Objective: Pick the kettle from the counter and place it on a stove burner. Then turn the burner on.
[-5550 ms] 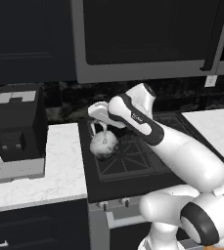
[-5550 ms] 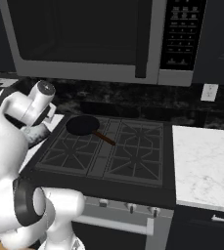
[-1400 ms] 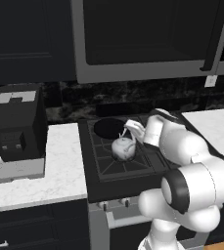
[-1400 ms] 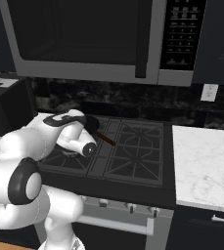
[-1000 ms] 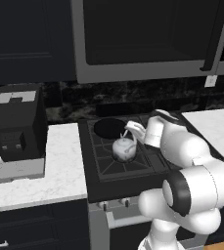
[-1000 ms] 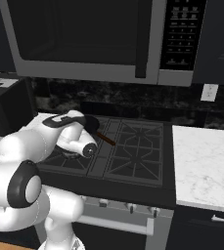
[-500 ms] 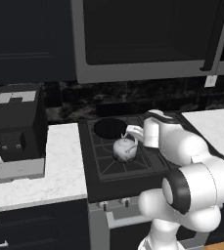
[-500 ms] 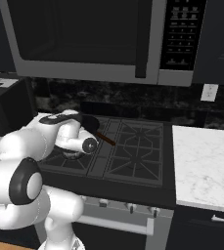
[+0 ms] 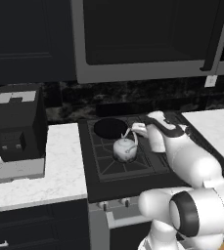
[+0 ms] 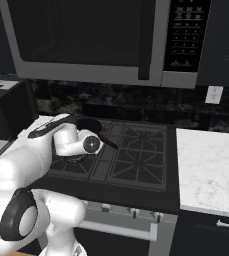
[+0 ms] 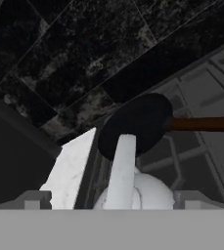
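The small silvery-white kettle (image 9: 124, 149) stands upright on the front-left stove burner (image 9: 109, 167). My gripper (image 9: 134, 130) hovers just above and to the right of it, open. In the hand view the kettle (image 11: 150, 193) and its pale arched handle (image 11: 121, 168) lie between the two widely spread fingertips (image 11: 33, 200), and neither tip touches them. In the right base view my hand (image 10: 82, 143) hides the kettle. The white counter (image 9: 59, 166) lies left of the stove.
A round black pan (image 9: 110, 128) with a brown handle (image 11: 201, 123) sits on the back-left burner, right behind the kettle. A black coffee machine (image 9: 15, 129) stands on the left counter. Stove knobs (image 9: 118, 202) line the front. A microwave (image 10: 86, 40) hangs overhead.
The kettle rests in the same spot on the burner. My hand has drawn slightly up and away from it, jaws still wide.
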Tool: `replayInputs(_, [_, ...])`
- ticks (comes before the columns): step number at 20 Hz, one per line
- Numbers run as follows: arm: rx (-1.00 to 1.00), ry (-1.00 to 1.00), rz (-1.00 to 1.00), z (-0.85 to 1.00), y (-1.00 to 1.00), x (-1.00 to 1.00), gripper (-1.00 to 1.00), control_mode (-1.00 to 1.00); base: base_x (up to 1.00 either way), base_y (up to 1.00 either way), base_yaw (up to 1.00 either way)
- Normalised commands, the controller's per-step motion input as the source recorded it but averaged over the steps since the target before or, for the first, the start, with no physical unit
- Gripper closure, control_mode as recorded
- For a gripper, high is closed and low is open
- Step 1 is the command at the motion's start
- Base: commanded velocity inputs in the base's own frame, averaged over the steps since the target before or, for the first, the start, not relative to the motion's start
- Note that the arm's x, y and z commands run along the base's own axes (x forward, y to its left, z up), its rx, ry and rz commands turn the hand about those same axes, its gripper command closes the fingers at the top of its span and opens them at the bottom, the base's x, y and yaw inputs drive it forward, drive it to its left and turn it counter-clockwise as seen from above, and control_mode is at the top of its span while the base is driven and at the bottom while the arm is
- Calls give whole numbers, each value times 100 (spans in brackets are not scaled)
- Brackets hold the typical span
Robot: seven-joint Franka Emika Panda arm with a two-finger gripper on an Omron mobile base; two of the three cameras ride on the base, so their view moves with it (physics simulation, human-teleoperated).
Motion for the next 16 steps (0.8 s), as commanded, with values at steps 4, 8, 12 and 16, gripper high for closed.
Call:
replayInputs(4, [-11,5,0,49,-10,-46,-100,-100,0,0,0])
replayInputs(8, [-17,14,0,59,0,-51,-100,-100,0,0,0])
replayInputs(12, [-21,19,0,57,0,-58,-100,-100,0,0,0])
replayInputs(16, [-24,16,0,38,0,-71,-100,-100,0,0,0])
